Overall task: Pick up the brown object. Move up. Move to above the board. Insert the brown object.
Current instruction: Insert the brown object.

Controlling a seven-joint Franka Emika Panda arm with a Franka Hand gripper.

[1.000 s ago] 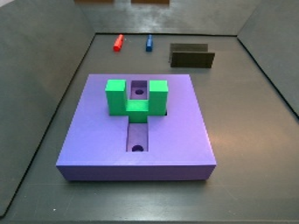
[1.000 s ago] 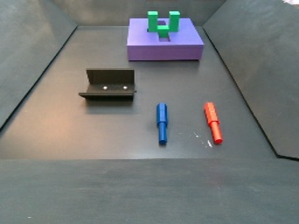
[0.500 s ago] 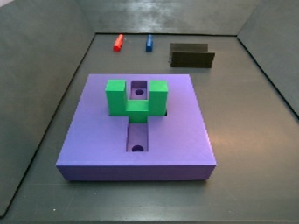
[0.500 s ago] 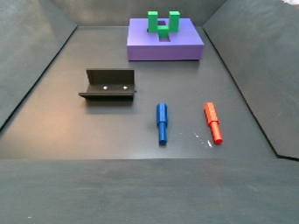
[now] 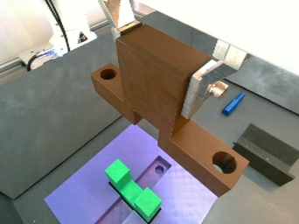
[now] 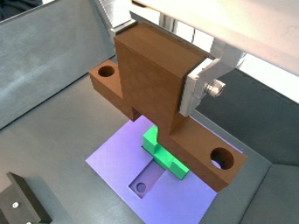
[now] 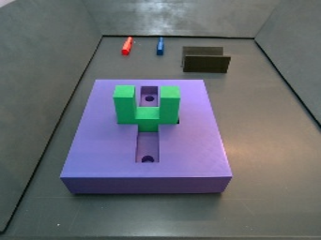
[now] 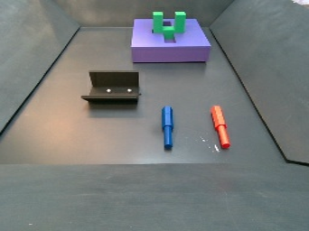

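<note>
Brown and blocky, the brown object (image 5: pixel 163 105) sits clamped in the gripper (image 6: pixel 158 74), one silver finger (image 6: pixel 201 83) pressed flat on its side, well above the purple board (image 7: pixel 150 131). It shows two round holes, one at each end. One green U-shaped block (image 7: pixel 146 105) straddles the board's groove. On the floor: one fixture (image 8: pixel 112 87), one blue pen (image 8: pixel 167 125), one red pen (image 8: pixel 221 125).

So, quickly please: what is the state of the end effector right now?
End effector: shut on the brown object, held above the board in both wrist views.
</note>
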